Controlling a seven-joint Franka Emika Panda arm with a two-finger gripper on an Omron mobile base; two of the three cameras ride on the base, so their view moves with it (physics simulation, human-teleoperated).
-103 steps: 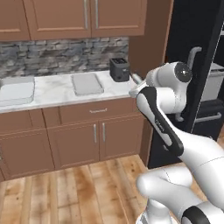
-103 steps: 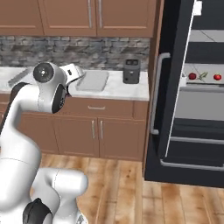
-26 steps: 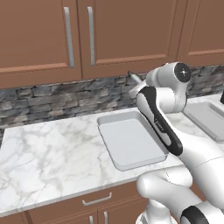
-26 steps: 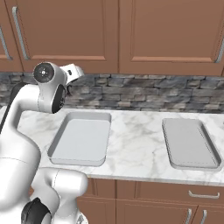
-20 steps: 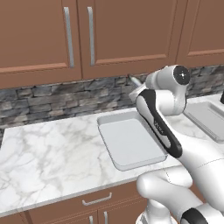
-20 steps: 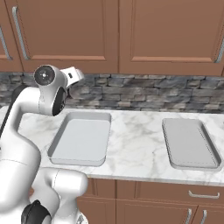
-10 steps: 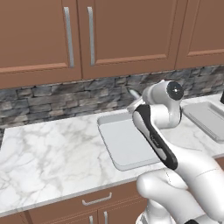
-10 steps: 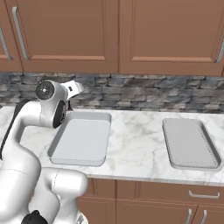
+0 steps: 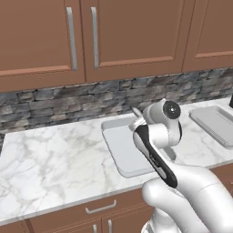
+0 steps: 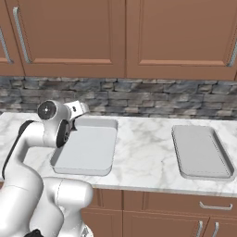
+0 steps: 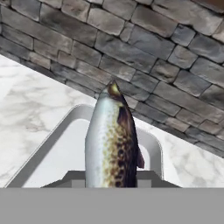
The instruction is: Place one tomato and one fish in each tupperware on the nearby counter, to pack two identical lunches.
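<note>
Left base view: the robot arm bends over the marble worktop (image 9: pixel 50 154), its claw (image 9: pixel 136 111) above the far edge of the nearer tray (image 9: pixel 119 150); the second tray (image 9: pixel 217 123) lies well apart at far right. Both trays look empty, so neither lunch has been started.

Right base view: the claw (image 10: pixel 79 110) hangs over the far left corner of the left tray (image 10: pixel 92 148), close to its rim. The right tray (image 10: pixel 200 152) is bare.

Hand view: the claw is clenched on a silvery speckled fish (image 11: pixel 113 140), which points out over the tray's (image 11: pixel 52 140) rounded far corner toward the stone wall (image 11: pixel 144 57) (the fingertips themselves are hidden at the bottom).

The risk, judging from these angles: let go here, the fish could strike the rim or land on the marble behind the tray. It also looks slim and slick, so a tilt of the hand might slide it loose early.
</note>
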